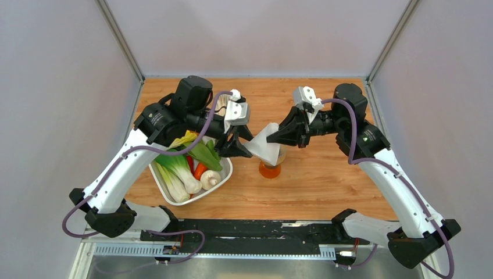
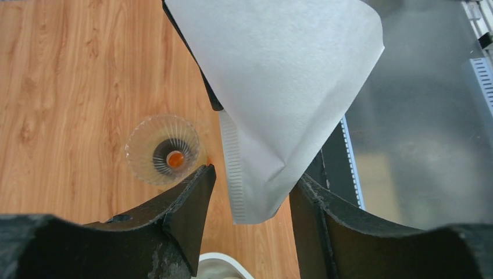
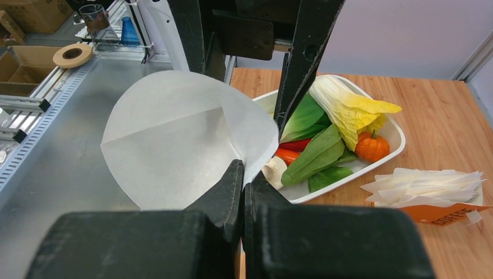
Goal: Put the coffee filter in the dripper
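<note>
Coffee filter (image 1: 264, 145): thin, creased white paper fan. From above, hangs mid-table, pinched on its right by right gripper (image 1: 283, 135); left gripper (image 1: 235, 145) half open. Left wrist: loose between parted jaws, off to one side of ribbed clear dripper (image 2: 164, 150); may miss sideways. Right wrist: clamped thinly at its edge; could slip or crumple.

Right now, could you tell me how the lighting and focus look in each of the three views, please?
Top external: even, soft light, sharp, hardly any shadows. Left wrist: the coffee filter sits close to the lens, shaded grey; the dripper is crisp. Right wrist: the right gripper is a dark, soft foreground mass; the filter reads bright white.
</note>
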